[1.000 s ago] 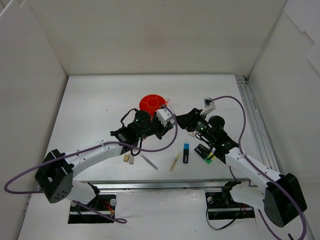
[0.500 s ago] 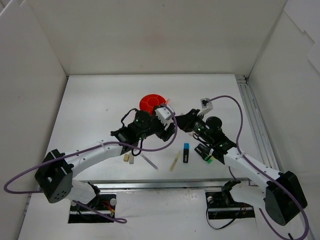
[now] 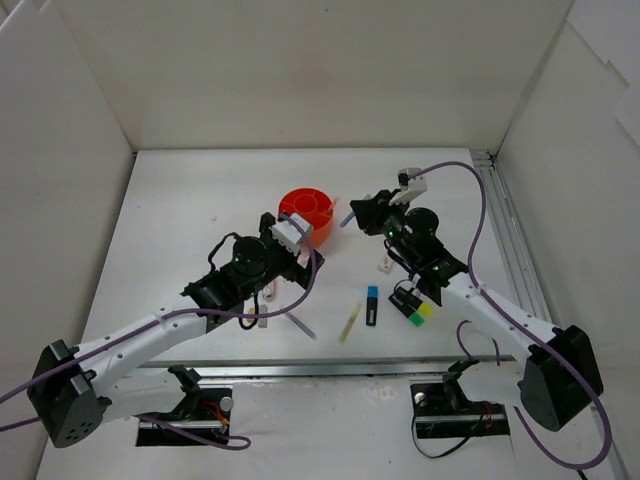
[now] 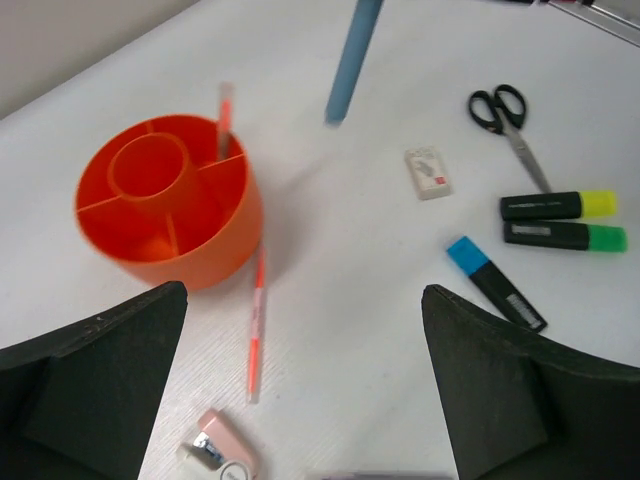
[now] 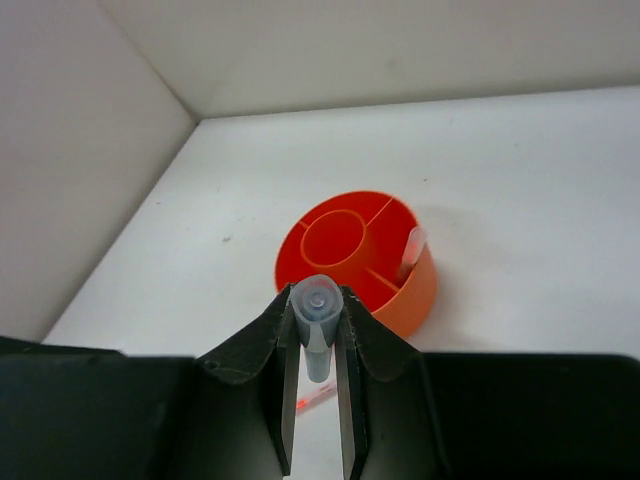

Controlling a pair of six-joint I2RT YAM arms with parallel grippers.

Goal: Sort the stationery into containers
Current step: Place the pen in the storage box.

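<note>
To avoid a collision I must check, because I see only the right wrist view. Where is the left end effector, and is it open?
Observer: The left end effector is open and empty, at the near side of the round orange plastic organiser.
Operator: Is my pen over the organiser?
Observer: Not yet. In the top view, the thin blue pen clamped in the right end effector hangs to the right of it.
Operator: What is not sorted yet?
Observer: Among others, black-handled scissors and a stubby black highlighter with a blue end lie loose.
</note>
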